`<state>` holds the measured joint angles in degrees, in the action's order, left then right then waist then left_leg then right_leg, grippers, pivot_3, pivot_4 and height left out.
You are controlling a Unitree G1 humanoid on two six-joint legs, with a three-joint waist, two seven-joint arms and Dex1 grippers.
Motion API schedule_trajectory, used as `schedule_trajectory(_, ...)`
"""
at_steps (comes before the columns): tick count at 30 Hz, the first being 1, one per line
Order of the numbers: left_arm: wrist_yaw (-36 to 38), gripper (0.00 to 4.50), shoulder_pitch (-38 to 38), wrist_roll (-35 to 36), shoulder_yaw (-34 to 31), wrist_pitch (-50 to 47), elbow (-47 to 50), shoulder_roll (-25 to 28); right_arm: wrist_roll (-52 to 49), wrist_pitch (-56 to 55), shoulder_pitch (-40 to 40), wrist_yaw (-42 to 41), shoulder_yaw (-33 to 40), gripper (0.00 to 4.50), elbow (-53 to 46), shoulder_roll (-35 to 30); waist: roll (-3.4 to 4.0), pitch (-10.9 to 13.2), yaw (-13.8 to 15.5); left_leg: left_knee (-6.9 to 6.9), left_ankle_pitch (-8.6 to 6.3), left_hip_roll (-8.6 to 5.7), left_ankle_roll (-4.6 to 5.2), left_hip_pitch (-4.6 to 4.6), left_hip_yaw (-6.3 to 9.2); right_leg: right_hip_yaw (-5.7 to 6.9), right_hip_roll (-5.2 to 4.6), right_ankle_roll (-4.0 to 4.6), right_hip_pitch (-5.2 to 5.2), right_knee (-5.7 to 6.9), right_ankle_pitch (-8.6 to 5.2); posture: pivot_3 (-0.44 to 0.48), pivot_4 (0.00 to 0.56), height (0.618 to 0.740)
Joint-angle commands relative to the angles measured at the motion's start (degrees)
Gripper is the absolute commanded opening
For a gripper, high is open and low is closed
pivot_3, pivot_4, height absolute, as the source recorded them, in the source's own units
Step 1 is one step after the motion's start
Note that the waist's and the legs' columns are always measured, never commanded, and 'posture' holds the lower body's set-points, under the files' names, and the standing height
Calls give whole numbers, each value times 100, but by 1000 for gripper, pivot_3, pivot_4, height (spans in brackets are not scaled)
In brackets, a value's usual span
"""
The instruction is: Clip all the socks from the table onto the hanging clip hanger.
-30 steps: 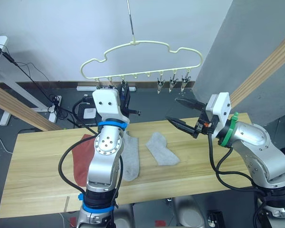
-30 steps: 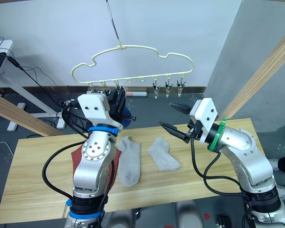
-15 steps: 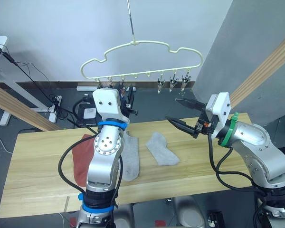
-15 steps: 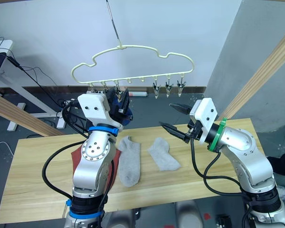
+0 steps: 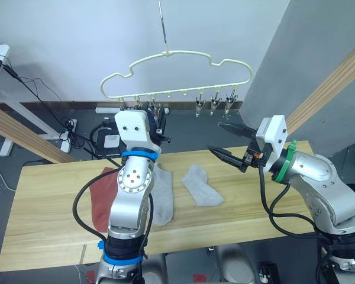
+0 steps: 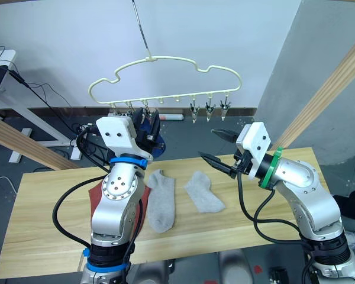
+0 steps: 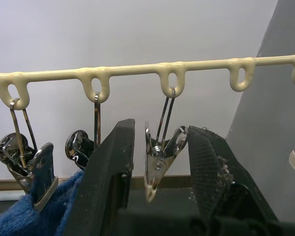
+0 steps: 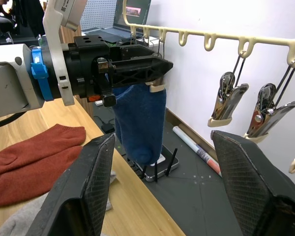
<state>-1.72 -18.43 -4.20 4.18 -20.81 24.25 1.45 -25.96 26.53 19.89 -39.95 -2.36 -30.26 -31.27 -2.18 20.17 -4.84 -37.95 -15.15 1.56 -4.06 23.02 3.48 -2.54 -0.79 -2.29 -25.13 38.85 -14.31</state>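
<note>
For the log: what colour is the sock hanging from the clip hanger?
Blue sock, clearest in the right wrist view.

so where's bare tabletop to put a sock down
The table is bare left of the rust-red socks, and right of the grey socks below the right hand. Crowded in the middle, where the socks lie around the left arm.

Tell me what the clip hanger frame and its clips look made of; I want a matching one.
The clip hanger frame looks like pale yellow moulded plastic: matte, with smooth rounded loops. The clips look like shiny bare metal, judging by their reflections, with pale tips, possibly plastic.
</note>
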Motion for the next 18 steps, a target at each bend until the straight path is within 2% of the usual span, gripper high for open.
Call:
schedule_trajectory(1,-22,1248,-65,-82,22,92,171,-9,-58,-49,34,-30,76,3243,-239,-52,0,0,0,0,0,0,0,0,0,0,0,0,0,0,0,-159,348,740)
schedule_trajectory(3,-22,748,-82,-116,24,126,155,2,-55,-46,38,-30,72,3243,-234,-52,0,0,0,0,0,0,0,0,0,0,0,0,0,0,0,-160,348,740)
schedule_trajectory(6,-11,530,-95,-131,24,139,134,10,-55,-36,43,-23,70,3243,-227,-48,0,0,0,0,0,0,0,0,0,0,0,0,0,0,0,-161,348,740)
schedule_trajectory(13,6,511,-43,-182,43,152,172,66,-27,-57,0,-43,50,3243,-224,-64,0,0,0,0,0,0,0,0,0,0,0,0,0,0,0,-159,347,740)
schedule_trajectory(18,274,511,49,-52,61,130,306,192,94,82,-123,-62,-125,3243,-219,-169,0,0,1,1,0,0,0,0,0,0,0,0,0,0,0,-150,347,740)
